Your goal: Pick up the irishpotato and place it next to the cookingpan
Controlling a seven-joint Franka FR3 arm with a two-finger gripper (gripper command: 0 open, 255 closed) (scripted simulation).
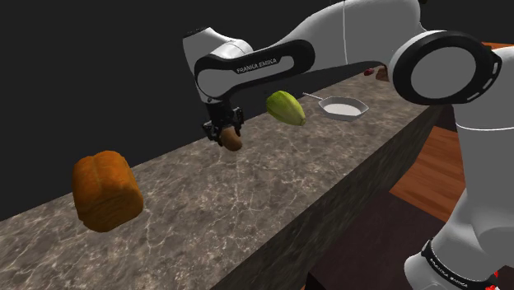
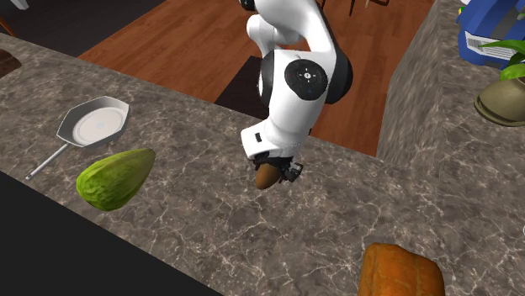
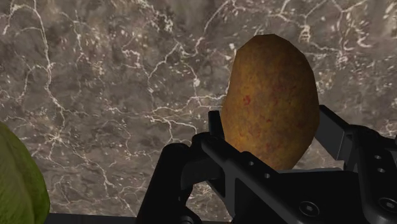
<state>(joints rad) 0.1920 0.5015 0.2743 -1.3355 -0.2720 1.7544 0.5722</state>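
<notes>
Claw tight around brown potato

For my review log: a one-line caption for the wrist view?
All-black two-finger gripper clasps a brown oval potato over the grey veined stone counter.

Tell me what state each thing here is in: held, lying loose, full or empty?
claw: shut on the potato, pointing down.
potato: clasped between the claw's fingers, apparently lifted off the counter.
pan: upright on the counter, empty.
green vegetable: lying on the counter between pan and claw, untouched.
orange-brown loaf: sitting on the counter, well apart from the claw.
</notes>
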